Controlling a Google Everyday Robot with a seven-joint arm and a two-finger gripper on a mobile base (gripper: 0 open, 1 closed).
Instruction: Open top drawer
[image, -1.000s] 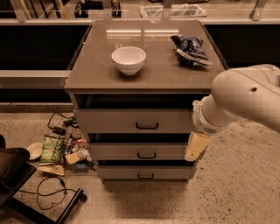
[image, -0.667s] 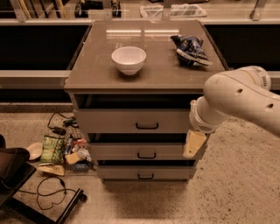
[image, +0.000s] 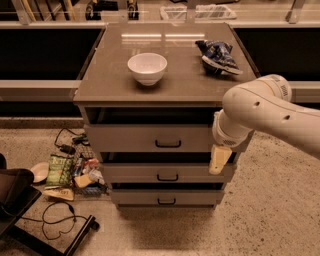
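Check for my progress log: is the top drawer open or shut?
Shut: the top drawer front sits under the tabletop, no interior showing. The tool hangs near its right end.

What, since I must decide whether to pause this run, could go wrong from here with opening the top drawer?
1. The gripper hangs at the right end of the drawer fronts, level with the gap above the middle drawer. That is well off the centre handle of the top drawer, so it might hook the wrong handle.
2. A hard tug could jolt the cabinet and shift the white bowl and blue bag on its top.
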